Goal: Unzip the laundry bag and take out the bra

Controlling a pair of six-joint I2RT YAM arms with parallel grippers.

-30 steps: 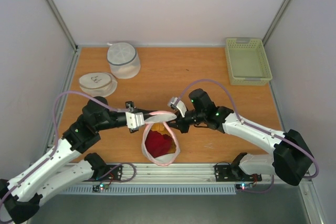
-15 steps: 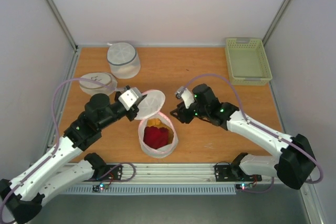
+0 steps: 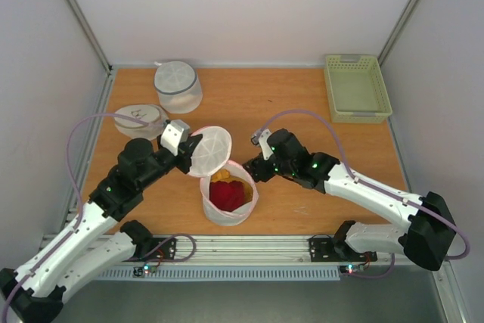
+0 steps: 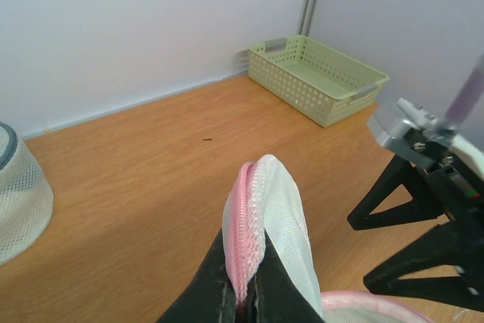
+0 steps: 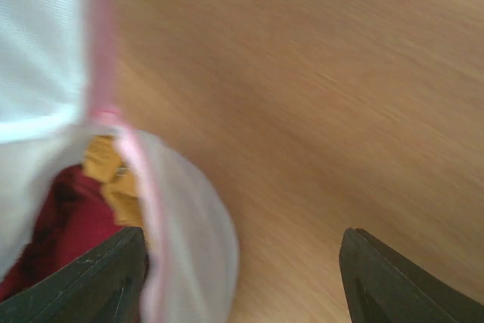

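In the top view, the round white mesh laundry bag (image 3: pixel 227 200) with the pink zipper band stands upright near the front edge of the wooden bench (image 3: pixel 302 104), and its mouth is open upward. The left claw (image 3: pixel 187 158) is closed on the rim of the round mesh lid (image 3: pixel 209 150) and holds it tilted back, away from the mouth. The soft bra (image 3: pixel 226 193), dark red with orange-yellow, lies inside the bag, lower than the rim. The right claw (image 3: pixel 251 170) is empty, with its jaws apart, just beside the bag's rim on its own side; the bra lies from it toward the left arm and a little downward. In the left wrist view, the two dark fingers (image 4: pixel 283 296) pinch the pink edge of the lid, and the right claw's spread fingers stand near, over the rim. In the right wrist view, the jaws stand wide with the bag's pink rim and white mesh wall between them, by the left finger, and bare bench beyond; the bag and the red and orange fabric are at the left edge, off the centre. I judge that the right arm is the nearer and the free one, and it must shift over the mouth and go down from above.
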